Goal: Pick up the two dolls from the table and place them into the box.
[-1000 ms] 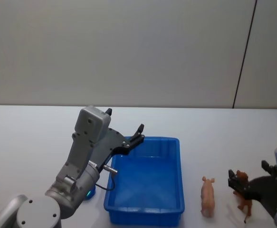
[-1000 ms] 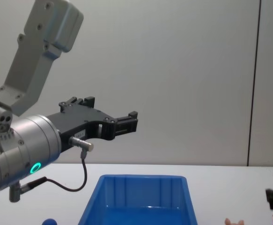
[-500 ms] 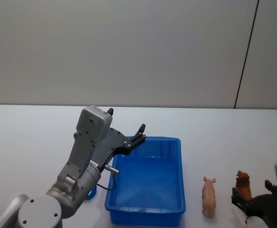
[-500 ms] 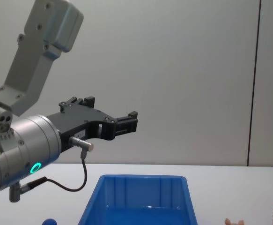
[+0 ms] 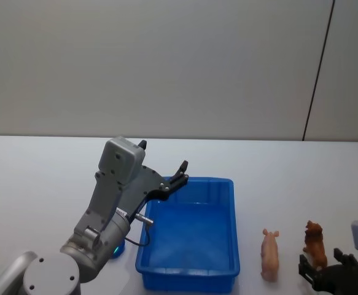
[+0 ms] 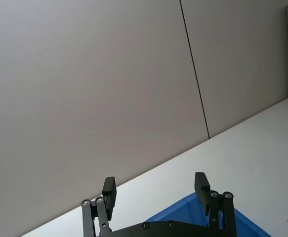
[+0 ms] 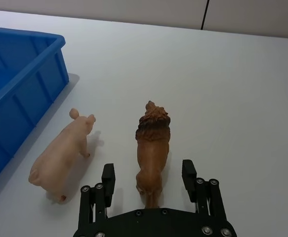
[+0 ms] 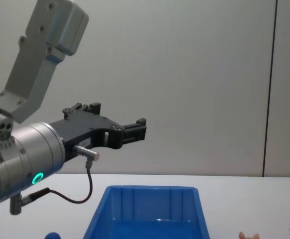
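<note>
The fingers (image 7: 107, 183) of my right gripper (image 7: 147, 178) stand wide apart and grip nothing. At the bottom centre of the right wrist frame the lion doll (image 7: 152, 140) has its hindquarters between them, clear of both. The pig doll (image 7: 62, 158) stands just left of the lion on the white table (image 7: 242, 79), and the blue box (image 7: 27, 37) fills the upper left. My left gripper (image 5: 163, 157), spread open and empty, hangs centre-left in the head frame over the box's far left corner.
</note>
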